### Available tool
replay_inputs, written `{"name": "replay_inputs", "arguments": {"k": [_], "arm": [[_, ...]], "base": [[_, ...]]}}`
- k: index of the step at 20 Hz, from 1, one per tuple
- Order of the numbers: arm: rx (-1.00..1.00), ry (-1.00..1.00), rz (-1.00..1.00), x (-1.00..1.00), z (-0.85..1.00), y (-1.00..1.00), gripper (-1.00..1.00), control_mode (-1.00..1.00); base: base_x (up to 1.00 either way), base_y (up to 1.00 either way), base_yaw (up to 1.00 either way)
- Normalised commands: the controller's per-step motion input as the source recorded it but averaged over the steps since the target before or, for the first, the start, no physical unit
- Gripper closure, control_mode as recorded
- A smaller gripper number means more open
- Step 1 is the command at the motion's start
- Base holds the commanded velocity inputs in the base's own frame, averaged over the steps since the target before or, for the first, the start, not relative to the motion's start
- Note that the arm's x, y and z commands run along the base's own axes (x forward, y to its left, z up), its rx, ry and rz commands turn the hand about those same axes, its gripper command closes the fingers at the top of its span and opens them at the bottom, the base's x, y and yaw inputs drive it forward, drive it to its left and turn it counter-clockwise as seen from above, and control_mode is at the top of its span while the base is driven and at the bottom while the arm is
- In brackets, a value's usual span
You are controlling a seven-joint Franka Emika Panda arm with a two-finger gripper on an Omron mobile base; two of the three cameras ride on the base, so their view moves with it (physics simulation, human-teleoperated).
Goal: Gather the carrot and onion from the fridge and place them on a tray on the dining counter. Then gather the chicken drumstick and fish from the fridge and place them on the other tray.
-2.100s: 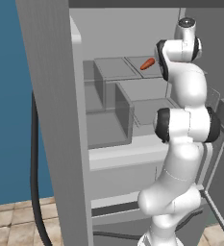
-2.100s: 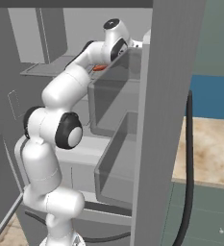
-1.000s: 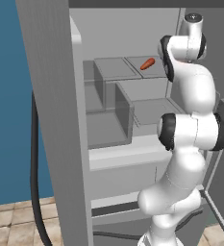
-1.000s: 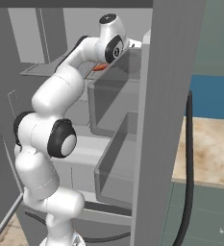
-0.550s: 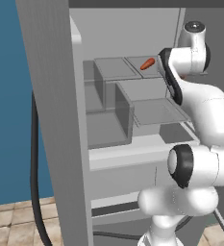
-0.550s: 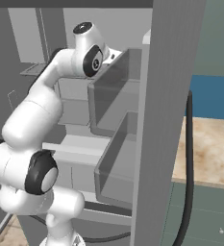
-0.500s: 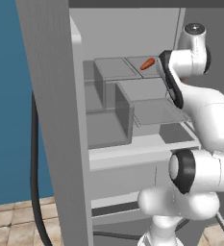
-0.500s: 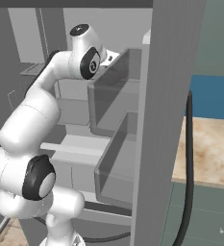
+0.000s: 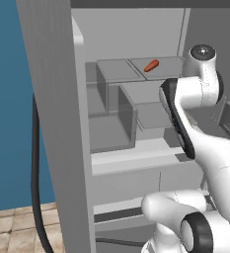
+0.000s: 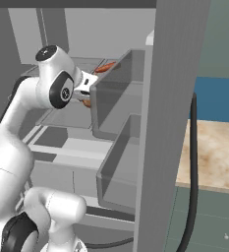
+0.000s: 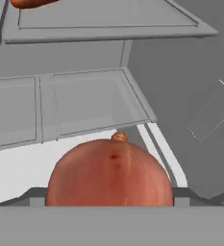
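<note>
The onion (image 11: 111, 172) sits between my gripper (image 10: 86, 93) jaws, spread wide around it — gripped, I judge — inside the fridge (image 9: 52, 99). The carrot (image 9: 151, 65) lies on the upper shelf (image 9: 136, 66). Backing out, I could clip the door bin (image 10: 116, 98) — a knock could roll the onion free.

The round, smooth, brown-orange onion (image 11: 111, 172) sits very close to the hand camera, with its small pointed tip turned away toward the grey fridge shelves. In the right base view a small part of it (image 10: 87, 103) shows beside the gripper. The small orange tapered carrot (image 9: 151, 65) lies tilted on the upper grey shelf
</note>
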Motion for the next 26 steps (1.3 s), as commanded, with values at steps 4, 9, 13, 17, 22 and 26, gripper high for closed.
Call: {"name": "replay_inputs", "arguments": {"k": [4, 9, 13, 17, 22, 26], "arm": [[0.00, 0.00, 0.03, -0.97, -0.30, 0.48, 1.00, -1.00], [0.03, 0.00, 0.07, -0.92, -0.21, 0.41, 1.00, -1.00], [0.05, 0.00, 0.08, -0.82, -0.23, 0.29, 1.00, -1.00], [0.02, 0.02, 0.10, -0.55, -0.31, 0.16, 1.00, -1.00], [-0.02, 0.07, 0.09, -0.27, -0.33, 0.20, 1.00, -1.00], [0.00, 0.01, 0.01, 0.00, -0.02, 0.02, 1.00, -1.00]], "base": [[0.00, 0.00, 0.00], [0.00, 0.00, 0.00], [0.00, 0.00, 0.00], [0.00, 0.00, 0.00], [0.00, 0.00, 0.00], [0.00, 0.00, 0.00]]}}
